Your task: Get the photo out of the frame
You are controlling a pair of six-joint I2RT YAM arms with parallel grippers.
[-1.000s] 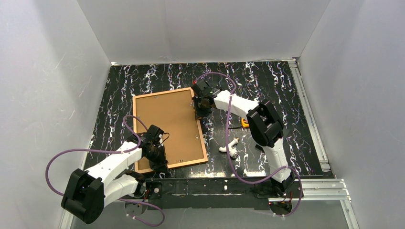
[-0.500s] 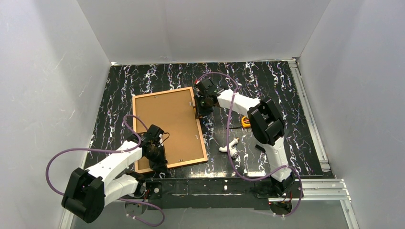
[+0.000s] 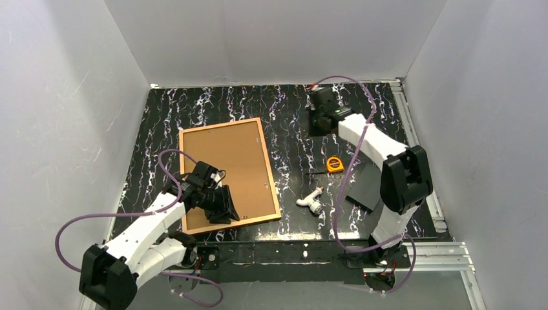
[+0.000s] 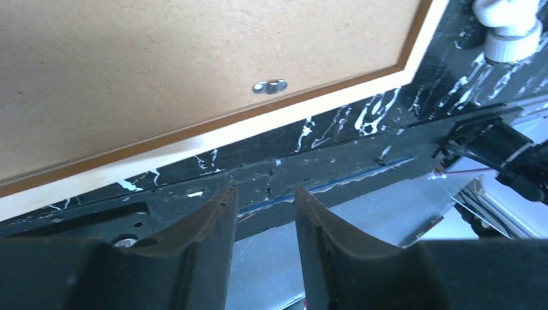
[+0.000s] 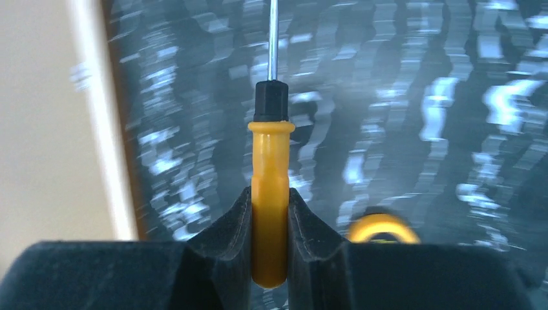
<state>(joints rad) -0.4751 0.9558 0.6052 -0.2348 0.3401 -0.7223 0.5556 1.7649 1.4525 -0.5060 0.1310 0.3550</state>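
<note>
We see the large rectangular frame of thin pale wood (image 3: 227, 169) lying face down on the black, white-veined table (image 3: 213, 103), with its tan cork-like backing board (image 4: 161, 64) uppermost. The photo is hidden beneath that board, so we cannot see it.

Our left claw (image 4: 265, 194) hovers over the frame's near edge, its fingers narrowly parted with nothing between them. Our right claw (image 5: 269, 197), well apart toward the back of the table, is clamped on a yellow-handled screwdriver (image 5: 269, 161). A small metal turn-tab (image 4: 270, 86) sits on the board just inside the near rail.

We judge the frame light and rigid, the board stiff but thin, and the paper print limp and easily creased. The wooden rail looks like the place to steady it. The tabs would need turning aside first. Then we would lift the board by one edge and take the print by its border.
</note>
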